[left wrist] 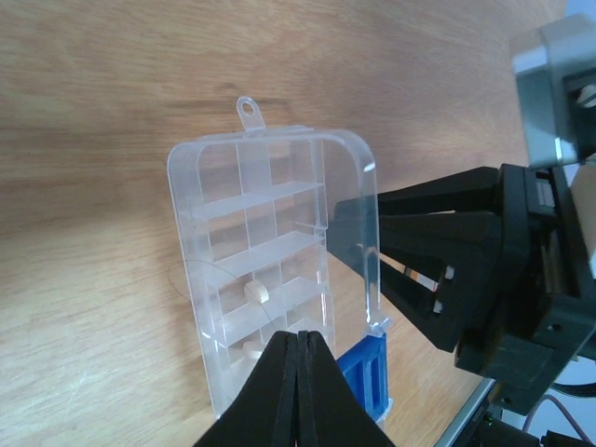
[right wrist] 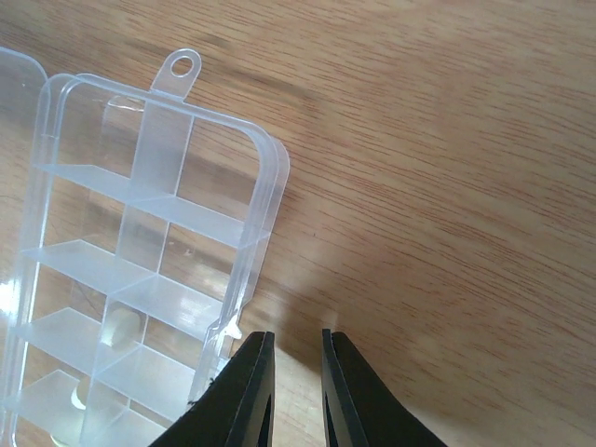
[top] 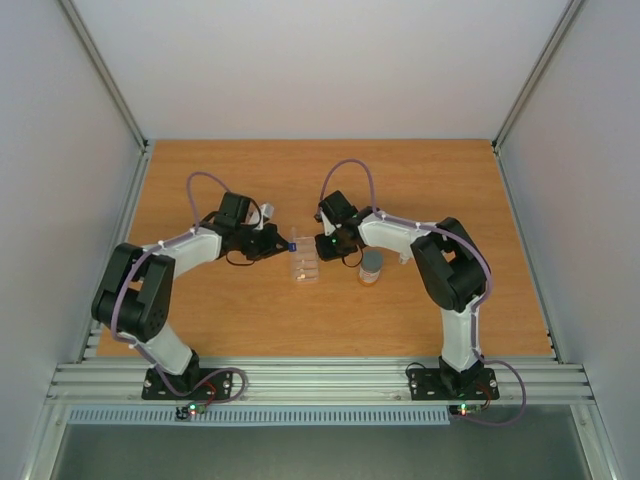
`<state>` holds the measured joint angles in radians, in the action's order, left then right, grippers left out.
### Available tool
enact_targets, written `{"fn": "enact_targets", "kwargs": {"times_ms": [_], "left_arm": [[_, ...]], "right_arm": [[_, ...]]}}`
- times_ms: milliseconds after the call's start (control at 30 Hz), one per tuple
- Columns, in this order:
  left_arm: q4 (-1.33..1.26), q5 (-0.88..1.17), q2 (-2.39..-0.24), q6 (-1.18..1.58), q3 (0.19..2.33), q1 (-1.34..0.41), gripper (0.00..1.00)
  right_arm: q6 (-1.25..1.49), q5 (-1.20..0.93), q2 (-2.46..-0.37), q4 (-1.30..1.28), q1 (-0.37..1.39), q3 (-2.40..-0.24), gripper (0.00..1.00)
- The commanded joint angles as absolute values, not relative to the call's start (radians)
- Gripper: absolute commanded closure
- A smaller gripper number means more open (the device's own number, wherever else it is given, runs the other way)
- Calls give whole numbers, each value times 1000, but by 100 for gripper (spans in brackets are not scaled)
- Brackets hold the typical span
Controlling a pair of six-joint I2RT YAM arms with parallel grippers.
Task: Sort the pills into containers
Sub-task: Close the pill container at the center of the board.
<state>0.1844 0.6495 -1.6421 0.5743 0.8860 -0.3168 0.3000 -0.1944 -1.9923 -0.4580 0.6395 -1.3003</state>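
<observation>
The clear pill box [top: 303, 263] lies in the middle of the table with its hinged lid [left wrist: 369, 233] standing open. In the left wrist view the box [left wrist: 244, 244] holds two pale round pills [left wrist: 255, 292] in its near cells; the right wrist view shows them too [right wrist: 122, 326]. My left gripper [left wrist: 300, 341] is shut and empty beside the open lid at the box's left side. My right gripper [right wrist: 298, 343] is slightly open and empty, just off the box's right edge [right wrist: 251, 261], above bare wood. Its fingers [left wrist: 438, 200] show behind the lid. No dark blue-purple pill is visible.
A small bottle with a grey cap [top: 371, 265] stands right of the box, under the right arm. A blue ribbed plastic piece [left wrist: 367, 374] sits on the open lid's edge, at the box's left side. Grey walls enclose the wooden table [top: 200, 310].
</observation>
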Motion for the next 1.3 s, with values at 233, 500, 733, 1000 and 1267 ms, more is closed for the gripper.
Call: {"fn": "enact_targets", "kwargs": {"times_ms": [233,500,733,1000,1267], "left_arm": [[122,647,-1655,621,889,-384,99],[143,617,-1690,631,923,-434,99],[166,588,-1724,640,960,-464,98],[194,541,-1781,646,979,-503,98],[237,460,-1851,655,1015,-545,97]], "right_arm": [[328,-176,-1915,-445,618,-1276,80],[331,-144,-1868,-450,592,-1278,72],[331,-155,-1855,-453,586,-1278,71],[334,-161,-1824,-458,586,-1284,69],[332,-170,-1821,-464,585,-1276,57]]}}
